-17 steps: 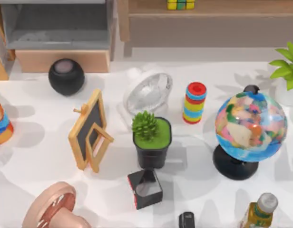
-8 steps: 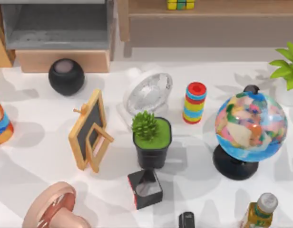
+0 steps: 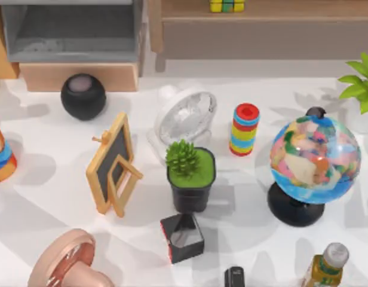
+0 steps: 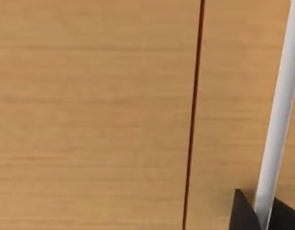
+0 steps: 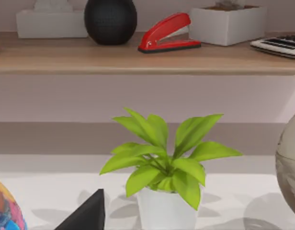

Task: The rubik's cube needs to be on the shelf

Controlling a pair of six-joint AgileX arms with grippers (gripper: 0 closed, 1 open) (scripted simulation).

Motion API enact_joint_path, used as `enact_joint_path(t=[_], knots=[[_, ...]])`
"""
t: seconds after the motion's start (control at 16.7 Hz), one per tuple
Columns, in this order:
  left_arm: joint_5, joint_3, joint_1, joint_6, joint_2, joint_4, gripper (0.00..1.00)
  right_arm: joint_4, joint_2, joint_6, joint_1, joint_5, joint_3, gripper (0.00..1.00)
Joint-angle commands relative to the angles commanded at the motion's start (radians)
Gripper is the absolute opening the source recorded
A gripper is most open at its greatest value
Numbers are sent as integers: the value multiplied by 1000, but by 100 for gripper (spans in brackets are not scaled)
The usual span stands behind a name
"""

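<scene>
The rubik's cube [image 3: 227, 5], yellow and green tiles, sits on the board of the shelf [image 3: 261, 17] at the back edge of the top view, right of centre. In the right wrist view the same shelf [image 5: 138, 60] runs across above its taupe front panel. A dark tip of my right gripper [image 5: 87, 215] pokes in low, near a white-potted plant [image 5: 162, 163]. My left gripper [image 4: 248, 216] shows as a dark corner against a light-brown wooden panel [image 4: 90, 115], very close to it.
A grey-lined wooden box [image 3: 70, 36] stands back left with a black ball speaker [image 3: 83, 95] before it. Mid-table: a small chalkboard [image 3: 112, 164], fan [image 3: 187, 116], striped cylinder [image 3: 244, 129], succulent pot [image 3: 191, 176], black box [image 3: 183, 237], globe [image 3: 314, 161]. The shelf holds a red stapler [image 5: 166, 33].
Shadows on the table's left side have slid away toward the left edge. The cube and the other objects stand where they were.
</scene>
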Motion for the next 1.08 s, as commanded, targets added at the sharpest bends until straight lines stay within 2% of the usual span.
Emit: enact_joint_path(t=[0.72, 1.08], knots=[[0, 0, 0, 0, 0, 0, 98, 0, 0, 0, 0, 0, 0, 100], [0, 0, 0, 0, 0, 0, 100, 0, 0, 0, 0, 0, 0, 100]])
